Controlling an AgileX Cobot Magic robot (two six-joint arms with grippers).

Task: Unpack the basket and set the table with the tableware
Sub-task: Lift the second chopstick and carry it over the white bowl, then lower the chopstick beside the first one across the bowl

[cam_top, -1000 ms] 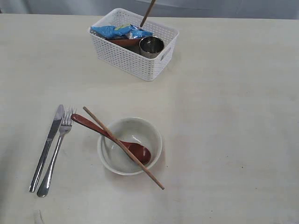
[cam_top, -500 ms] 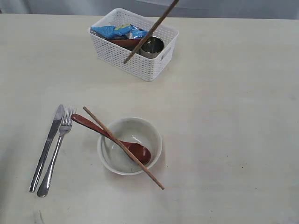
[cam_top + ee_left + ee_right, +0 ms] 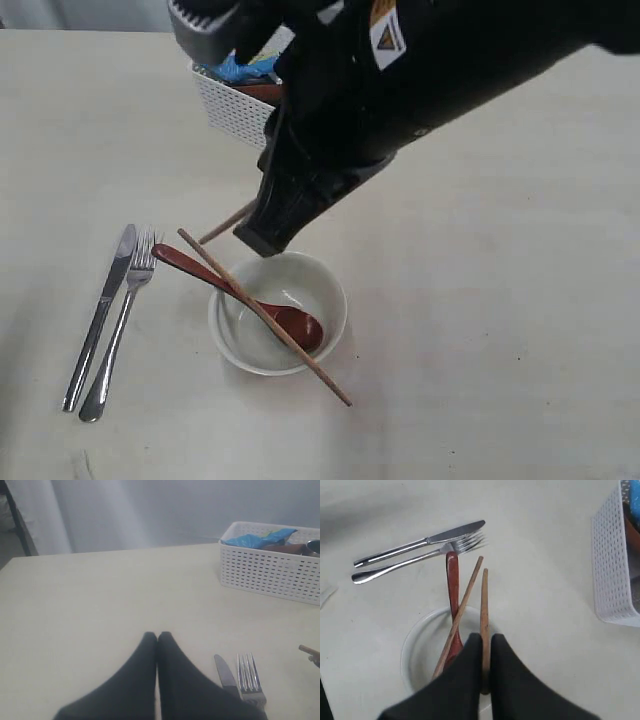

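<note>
Spoon [image 3: 296, 325] in bowl [image 3: 336, 300], chopstick [image 3: 330, 385] across

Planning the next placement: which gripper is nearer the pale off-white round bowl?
Right. The right gripper, holding a wooden chopstick, hangs over the bowl; the left gripper is beyond the steel fork.

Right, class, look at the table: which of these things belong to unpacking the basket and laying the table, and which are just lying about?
Belongs to the job: basket, table, knife, fork, bowl, red spoon, chopstick across the bowl, second chopstick held in the right gripper.

Just lying about: blue chip bag, in the basket.
</note>
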